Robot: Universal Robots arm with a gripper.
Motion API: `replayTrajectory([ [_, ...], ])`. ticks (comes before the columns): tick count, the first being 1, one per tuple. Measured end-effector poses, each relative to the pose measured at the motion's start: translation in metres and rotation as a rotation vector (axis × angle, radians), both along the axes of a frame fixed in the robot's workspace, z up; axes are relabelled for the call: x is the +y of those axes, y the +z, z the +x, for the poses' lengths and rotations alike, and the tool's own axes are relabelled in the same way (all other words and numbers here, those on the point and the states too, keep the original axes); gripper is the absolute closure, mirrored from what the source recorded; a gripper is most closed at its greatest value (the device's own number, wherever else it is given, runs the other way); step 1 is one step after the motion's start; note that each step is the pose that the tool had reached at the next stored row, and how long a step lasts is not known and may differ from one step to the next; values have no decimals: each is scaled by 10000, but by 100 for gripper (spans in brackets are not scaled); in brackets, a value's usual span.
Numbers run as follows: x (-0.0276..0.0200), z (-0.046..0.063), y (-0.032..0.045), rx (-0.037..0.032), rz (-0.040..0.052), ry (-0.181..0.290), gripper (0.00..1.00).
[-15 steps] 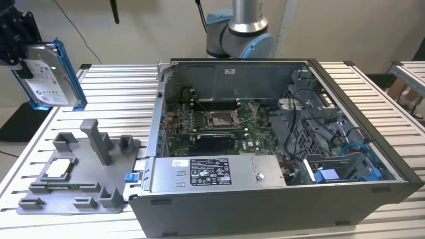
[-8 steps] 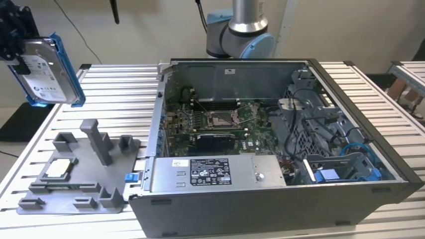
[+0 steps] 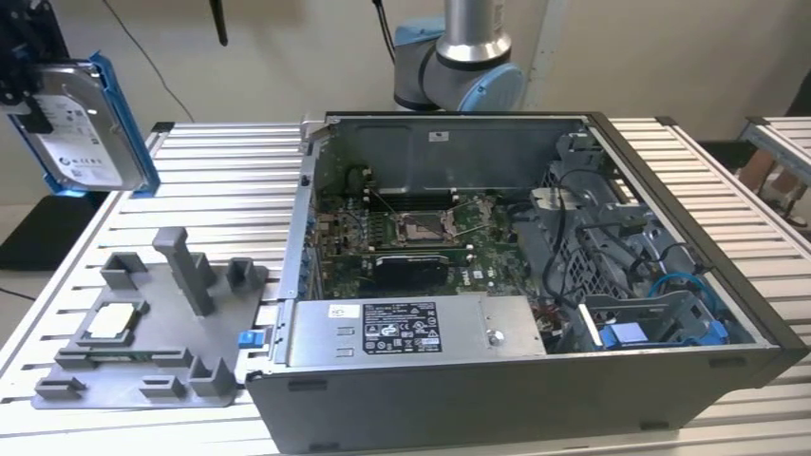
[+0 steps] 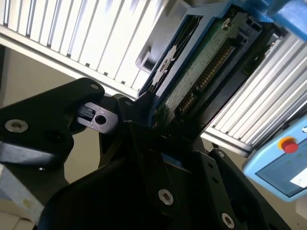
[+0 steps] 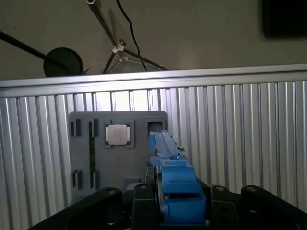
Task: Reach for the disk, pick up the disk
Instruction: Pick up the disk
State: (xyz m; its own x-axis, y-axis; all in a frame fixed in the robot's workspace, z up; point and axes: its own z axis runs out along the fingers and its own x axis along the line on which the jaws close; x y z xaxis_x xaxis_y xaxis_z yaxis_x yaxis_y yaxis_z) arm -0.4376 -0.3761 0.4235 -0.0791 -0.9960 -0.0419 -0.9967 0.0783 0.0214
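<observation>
- Pinching the disk (image 3: 86, 119) in the gripper (image 3: 23, 95), pressed together on the blue bracket at one end. Clamped the same way in both wrist views, with the drive's circuit side facing the second wrist view.
- Judged past the reach and well into the pick-up. Hanging on edge, high above the slatted table (image 3: 216, 190), touching nothing but the jaws.
- For any further move, calls for a steady squeeze and slow, smooth travel: a flat, probably weighty load held at one end only, likely to swing or slip if jerked.
- Beneath and ahead of the tool, well apart: a gray fixture tray (image 5: 117, 143) with upright posts and a small square chip (image 5: 118, 134) seated in one pocket.
- Off to the tool's far side, well apart from the held drive: an open computer case (image 3: 533, 285) with a tall metal rim.
- Plenty of open air on all sides of the tool. Nearest edges to mind judged to be the tray's posts below and the table's border.
</observation>
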Motion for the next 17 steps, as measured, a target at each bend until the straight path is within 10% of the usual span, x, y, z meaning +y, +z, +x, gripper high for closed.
replayTrajectory([
  [17, 0, 0, 232, 0, 0, 2, 100],
])
